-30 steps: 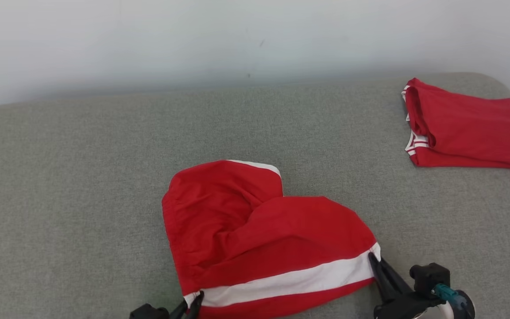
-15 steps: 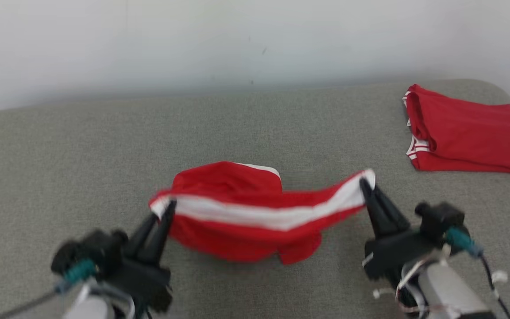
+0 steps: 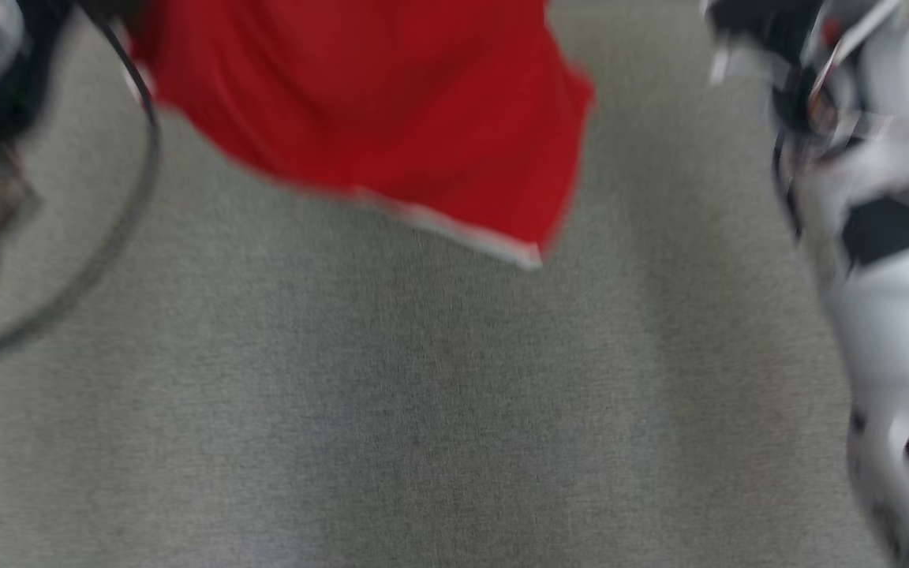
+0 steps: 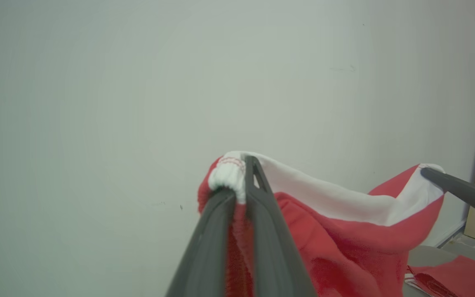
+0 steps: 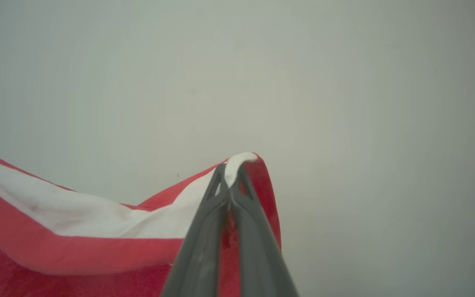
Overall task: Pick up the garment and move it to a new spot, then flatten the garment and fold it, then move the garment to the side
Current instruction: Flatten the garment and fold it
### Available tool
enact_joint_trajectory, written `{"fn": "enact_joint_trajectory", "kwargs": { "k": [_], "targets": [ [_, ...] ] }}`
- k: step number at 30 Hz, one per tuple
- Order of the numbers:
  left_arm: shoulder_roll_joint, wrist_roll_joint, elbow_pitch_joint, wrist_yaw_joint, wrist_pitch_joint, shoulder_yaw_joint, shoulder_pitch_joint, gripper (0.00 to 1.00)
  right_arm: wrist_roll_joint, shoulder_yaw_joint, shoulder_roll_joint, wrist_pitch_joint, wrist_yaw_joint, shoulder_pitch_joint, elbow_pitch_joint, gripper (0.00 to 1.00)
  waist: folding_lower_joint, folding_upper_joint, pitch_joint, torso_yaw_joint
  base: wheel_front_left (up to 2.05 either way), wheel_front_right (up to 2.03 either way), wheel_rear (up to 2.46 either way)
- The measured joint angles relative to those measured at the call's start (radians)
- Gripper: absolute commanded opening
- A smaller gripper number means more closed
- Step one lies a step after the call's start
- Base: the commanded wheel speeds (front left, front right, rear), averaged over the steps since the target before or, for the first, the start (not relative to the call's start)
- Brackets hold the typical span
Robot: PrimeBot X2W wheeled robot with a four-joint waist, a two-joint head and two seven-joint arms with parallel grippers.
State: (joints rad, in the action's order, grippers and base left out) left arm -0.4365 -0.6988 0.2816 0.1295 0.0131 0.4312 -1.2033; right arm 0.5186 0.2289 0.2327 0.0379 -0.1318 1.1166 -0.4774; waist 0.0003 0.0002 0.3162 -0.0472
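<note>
My left tool [image 4: 239, 177] and right tool [image 5: 230, 172] each pinch a white-banded corner of the red garment [image 3: 375, 102], both pointing at the wall [image 4: 138, 82]. It hangs between my arms [image 3: 888, 315] (blurry here) over the grey surface [image 3: 423, 410].

Light: soft, even | Head view: heavy motion blur smears red-and-white fabric garment [image 3: 360, 102] | Wrist views: sharper, dim corners

Blurred garment [image 3: 360, 110], top cut off
</note>
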Motion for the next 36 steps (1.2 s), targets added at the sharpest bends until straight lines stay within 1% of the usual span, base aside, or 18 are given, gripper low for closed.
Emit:
{"fn": "enact_joint_trajectory", "kwargs": {
  "k": [2, 4, 6, 10, 15, 18, 20, 23, 25, 29, 32, 34, 36],
  "targets": [
    [-0.01, -0.01, 0.049, 0.0, -0.002, 0.017, -0.117, 0.0, 0.005, -0.008, -0.01, -0.026, 0.0, 0.118, -0.041, 0.0, 0.0, 0.0, 0.045, -0.001, 0.0, 0.0, 0.0],
    [-0.006, -0.03, 0.1, 0.0, -0.02, 0.026, -0.221, 0.0, 0.027, -0.025, -0.023, -0.042, 0.0, 0.232, -0.081, 0.0, 0.0001, 0.0001, 0.09, -0.002, 0.0, 0.0, 0.0],
    [-0.008, -0.033, 0.143, 0.0, -0.031, 0.058, -0.318, 0.0, 0.026, -0.031, -0.031, -0.056, 0.0, 0.332, -0.119, 0.0, 0.0001, 0.0001, 0.134, -0.003, 0.0, 0.0, 0.0],
    [-0.008, -0.053, 0.217, 0.002, -0.072, 0.11, -0.468, 0.0, 0.013, -0.049, -0.043, -0.051, 0.0, 0.502, -0.209, 0.0, 0.0001, 0.0001, 0.215, -0.005, 0.0, 0.0, 0.0],
    [-0.008, -0.109, 0.303, 0.002, -0.133, 0.15, -0.586, 0.0, -0.022, -0.054, -0.05, -0.019, 0.0, 0.627, -0.324, 0.0, 0.0, 0.0001, 0.294, -0.007, 0.0, 0.0, 0.0],
    [-0.005, -0.161, 0.347, 0.002, -0.164, 0.214, -0.602, 0.0, -0.037, -0.048, -0.054, 0.017, 0.0, 0.671, -0.39, 0.0, 0.0, 0.0001, 0.336, -0.006, 0.0, 0.0, 0.0],
    [-0.007, -0.184, 0.356, 0.002, -0.184, 0.244, -0.592, 0.0, -0.036, -0.038, -0.055, 0.036, 0.0, 0.667, -0.412, 0.0, 0.0001, 0.0001, 0.349, -0.004, 0.0, 0.0, 0.0],
    [-0.013, -0.239, 0.359, 0.002, -0.217, 0.276, -0.53, 0.0, -0.023, -0.004, -0.057, 0.069, 0.0, 0.624, -0.421, 0.0, -0.0001, 0.0, 0.35, -0.002, 0.0, 0.0, 0.0],
    [-0.023, -0.262, 0.342, 0.002, -0.24, 0.302, -0.477, 0.0, 0.0, 0.019, -0.054, 0.092, 0.0, 0.569, -0.415, 0.0, -0.0002, 0.0, 0.342, -0.003, 0.0, 0.0, 0.0],
    [-0.045, -0.297, 0.272, 0.002, -0.267, 0.331, -0.313, 0.0, 0.058, 0.082, -0.021, 0.118, 0.0, 0.407, -0.377, 0.0, -0.0002, 0.0, 0.307, -0.008, 0.0, 0.0, 0.0],
    [-0.066, -0.297, 0.209, 0.002, -0.273, 0.328, -0.154, 0.0, 0.109, 0.134, 0.007, 0.136, 0.0, 0.254, -0.312, 0.0, -0.0005, -0.0001, 0.269, -0.013, 0.0, 0.0, 0.0],
    [-0.07, -0.282, 0.146, 0.001, -0.273, 0.284, -0.043, 0.0, 0.137, 0.16, 0.029, 0.149, 0.0, 0.144, -0.26, 0.0, -0.0005, -0.0002, 0.241, -0.017, 0.0, 0.0, 0.0],
    [-0.071, -0.24, 0.076, -0.015, -0.275, 0.251, 0.081, 0.0, 0.162, 0.182, 0.055, 0.157, 0.0, 0.033, -0.205, 0.0, -0.0005, -0.0002, 0.212, -0.021, 0.0, 0.0, 0.0]
  ]
}}
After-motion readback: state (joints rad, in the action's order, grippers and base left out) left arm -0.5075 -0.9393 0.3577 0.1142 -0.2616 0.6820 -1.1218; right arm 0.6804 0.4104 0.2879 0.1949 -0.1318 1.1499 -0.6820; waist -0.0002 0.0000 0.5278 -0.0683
